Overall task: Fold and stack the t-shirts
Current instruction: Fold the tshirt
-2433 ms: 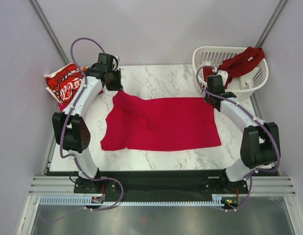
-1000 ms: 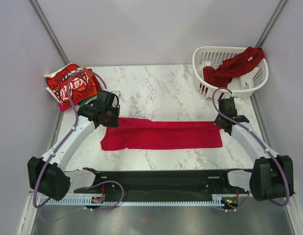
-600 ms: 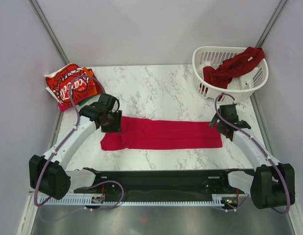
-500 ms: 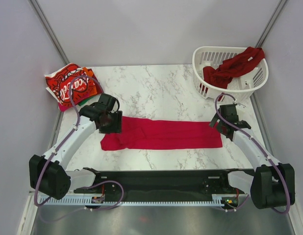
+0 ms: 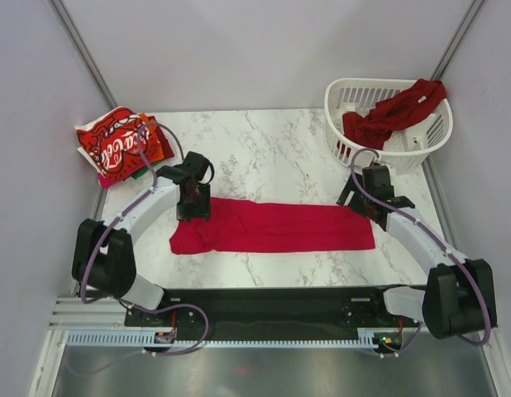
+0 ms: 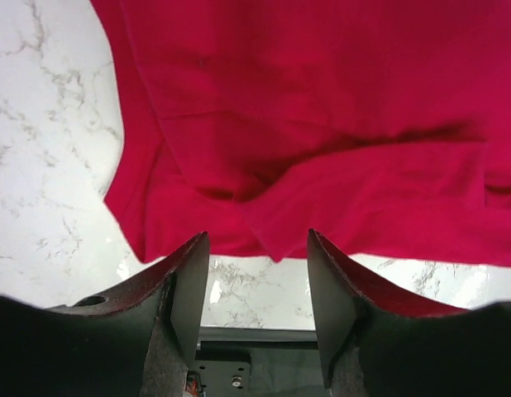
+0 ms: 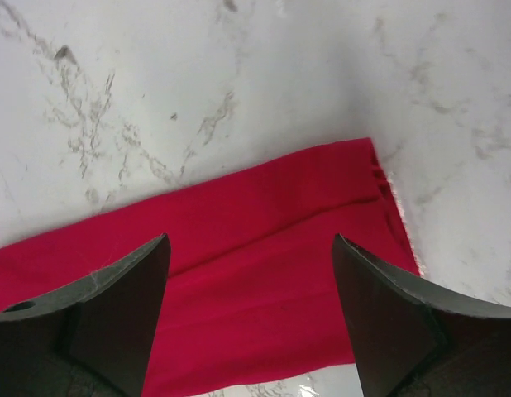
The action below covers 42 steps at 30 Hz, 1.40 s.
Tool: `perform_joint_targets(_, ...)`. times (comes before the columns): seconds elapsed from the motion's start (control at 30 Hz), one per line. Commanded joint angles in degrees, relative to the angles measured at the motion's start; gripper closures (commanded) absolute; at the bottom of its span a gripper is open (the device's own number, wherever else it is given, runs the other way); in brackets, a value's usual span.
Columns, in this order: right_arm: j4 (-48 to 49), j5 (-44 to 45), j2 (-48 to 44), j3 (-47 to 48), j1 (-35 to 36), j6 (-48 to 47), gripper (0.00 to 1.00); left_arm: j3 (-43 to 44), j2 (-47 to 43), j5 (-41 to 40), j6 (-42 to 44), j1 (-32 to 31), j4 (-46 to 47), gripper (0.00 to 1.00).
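Observation:
A plain bright red t-shirt (image 5: 272, 227) lies folded into a long strip across the near half of the table. My left gripper (image 5: 193, 203) hangs open over its left end, with nothing between the fingers. In the left wrist view the red t-shirt (image 6: 322, 124) fills the top, and bare marble shows between the jaws of the left gripper (image 6: 257, 273). My right gripper (image 5: 363, 195) stands open above the strip's right end. The right wrist view shows the red cloth (image 7: 264, 240) under the empty right gripper (image 7: 249, 281).
A Coca-Cola t-shirt (image 5: 115, 147) tops a folded pile at the table's far left corner, with orange and green edges showing beneath it. The white basket (image 5: 417, 151) at the far right holds a dark red t-shirt (image 5: 396, 107). The marble table (image 5: 272, 149) stretches between them.
Both grippers have opened and let go of the red t-shirt, which stays folded in a strip. The right gripper has drawn back toward the far side, and the left arm has swung its elbow inward.

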Motion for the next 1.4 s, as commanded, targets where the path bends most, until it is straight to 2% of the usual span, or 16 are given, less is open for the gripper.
perform_joint_targets(0.0, 5.56, -8.91, 7.01, 0.58, 0.87, -3.1, 0.15, 0.25, 4.19, -0.09, -3.91, 0.05, 4.74, 0.43)
perform_joint_targets(0.17, 7.24, -14.2, 17.56, 2.08, 1.05, -4.96, 0.22, 2.71, 12.11, -1.06, -4.97, -0.03, 6.24, 0.44)
perform_joint_targets(0.27, 8.55, -15.16, 17.67, 0.33, 1.57, -3.99, 0.22, 6.57, 18.7, -2.11, -4.88, 0.05, 6.94, 0.46)
perform_joint_targets(0.37, 8.73, -16.57, 16.18, -1.78, 2.8, -2.85, 0.22, 13.42, 26.69, -2.82, -4.18, 0.14, 6.94, 0.46)
perform_joint_targets(0.53, 9.61, -19.38, 11.53, -7.67, 7.63, 3.91, 0.22, 32.74, 40.23, -2.47, 1.0, 0.84, 5.02, 0.49)
perform_joint_targets(0.63, 16.42, -21.93, 5.48, -12.24, 16.92, 16.8, 0.22, 49.78, 50.6, 0.16, 7.84, 0.93, 1.95, 0.5)
perform_joint_targets(0.67, 18.47, -21.67, 4.67, -12.6, 25.66, 20.06, 0.22, 54.7, 56.71, 0.52, 10.12, 1.02, 0.8, 0.48)
perform_joint_targets(0.7, 19.27, -18.97, 4.31, -10.34, 30.44, 24.44, 0.21, 66.4, 59.64, -0.35, 13.98, 1.02, -0.77, 0.46)
perform_joint_targets(0.77, 16.57, -15.62, 6.14, -4.81, 42.46, 25.1, 0.15, 78.86, 65.8, 0.16, 18.99, 1.02, -3.41, 0.43)
perform_joint_targets(0.8, 14.21, -12.65, 7.2, 1.84, 45.05, 24.84, 0.13, 87.44, 68.87, 1.47, 20.15, 0.93, -3.34, 0.41)
perform_joint_targets(0.83, 10.61, -11.92, 8.17, 4.6, 47.34, 23.8, 0.11, 89.44, 68.99, 3.05, 21.12, 0.85, -2.56, 0.39)
perform_joint_targets(0.97, 6.9, -9.73, 9.85, 13.04, 53.24, 19.94, 0.08, 79.74, 59.44, 7.11, 23.59, -0.64, 11.21, 0.18)
perform_joint_targets(1.2, -2.6, 5.91, 9.93, 21.67, 53.08, 6.49, 0.02, 78.22, 45.54, 7.56, 24.56, -2.14, 14.41, 0.04)
perform_joint_targets(1.27, -2.96, 10.12, 10.46, 23.43, 50.73, 3.94, 0.02, 75.68, 39.92, 1.53, 24.21, -2.14, 14.33, 0.0)
perform_joint_targets(1.33, -2.08, 9.97, 12.03, 25.89, 47.21, 0.86, 0.03, 71.9, 32.22, -1.92, 22.73, -2.06, 14.24, 0.0)
perform_joint_targets(1.37, -1.64, 7.62, 13.09, 28.16, 42.75, -0.29, 0.04, 66.14, 29.21, -4.29, 22.11, -2.06, 14.24, 0.0)
